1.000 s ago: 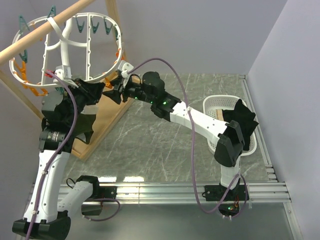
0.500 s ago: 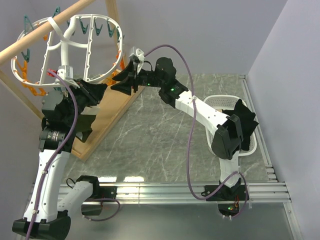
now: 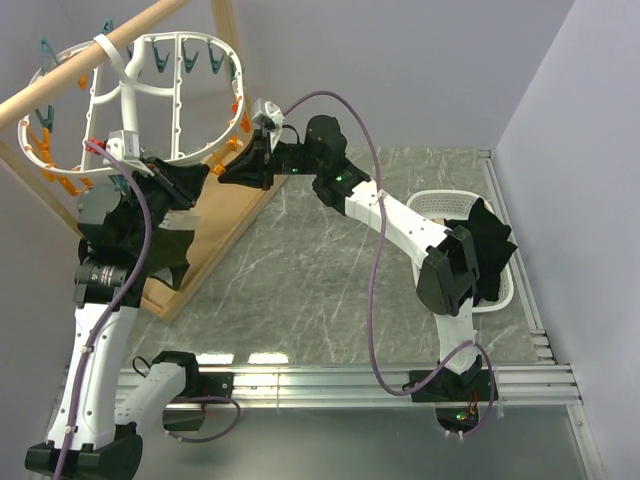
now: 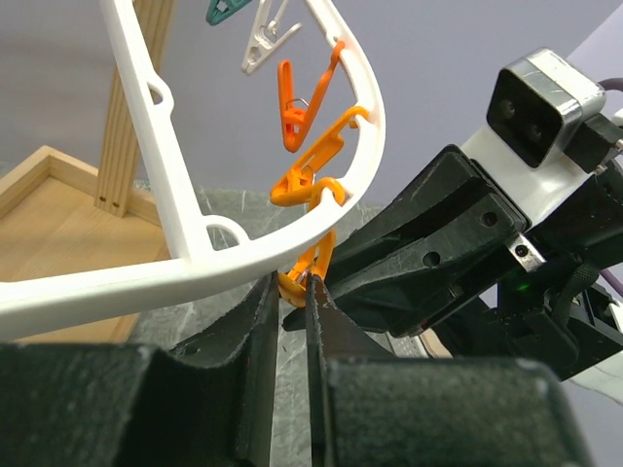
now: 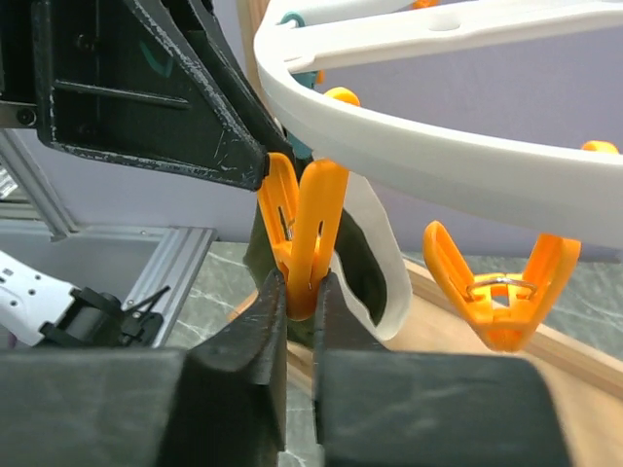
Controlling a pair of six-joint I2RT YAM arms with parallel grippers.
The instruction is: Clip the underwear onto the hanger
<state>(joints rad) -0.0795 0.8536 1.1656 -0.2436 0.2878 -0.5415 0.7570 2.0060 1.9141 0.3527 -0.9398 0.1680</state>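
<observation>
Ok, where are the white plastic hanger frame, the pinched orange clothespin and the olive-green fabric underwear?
white plastic hanger frame (image 5: 467, 146): right wrist view, curved rim.
orange plastic clothespin (image 5: 319, 216): right wrist view, right handle.
olive-green fabric underwear (image 5: 389, 272): right wrist view, pale lining.

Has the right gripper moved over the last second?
Yes. The right gripper has shifted up-image relative to the wooden stand, away from the arm bases.

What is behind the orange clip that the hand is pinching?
The underwear hangs there, dark with a pale lining. The orange clip covers part of it.
</observation>
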